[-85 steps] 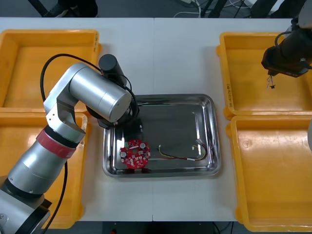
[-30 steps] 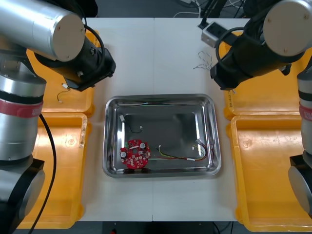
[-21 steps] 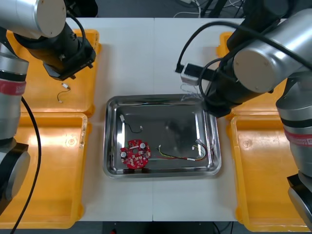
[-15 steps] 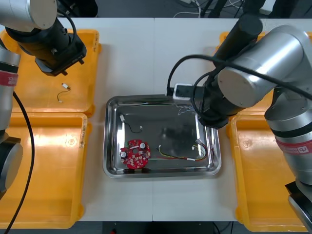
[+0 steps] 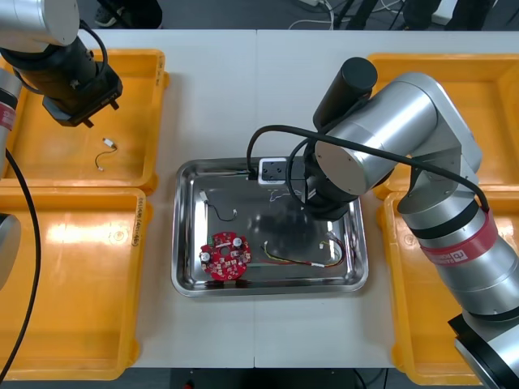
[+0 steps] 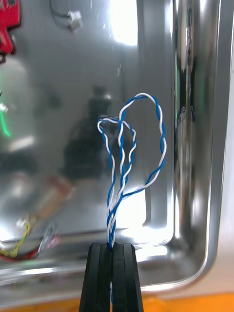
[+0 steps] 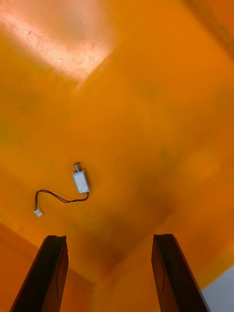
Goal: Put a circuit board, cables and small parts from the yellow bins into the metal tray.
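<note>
One blue and white cable (image 6: 131,161), clamped in the right claw (image 6: 111,249), hanging over the metal tray (image 6: 195,122). Delivery step, probably: next, lower and let go. Left claw (image 7: 108,238) spread apart above a small metal part (image 7: 80,181) in a yellow bin (image 7: 146,97).

A robotics lab or workshop; a light table (image 5: 259,97) bears yellow bins (image 5: 49,162) and a metal tray (image 5: 251,223). Silver robot arms (image 5: 397,130) reach over it; dark floor (image 5: 243,12) beyond

Light bench (image 5: 251,89). Tray (image 5: 268,290) flat at its middle. Left side: left far bin (image 5: 49,162), left near bin (image 5: 73,292), touching. Right side: right far bin (image 5: 499,89), right near bin (image 5: 413,324), touching. Bare bench strips separate tray from bins.
</note>
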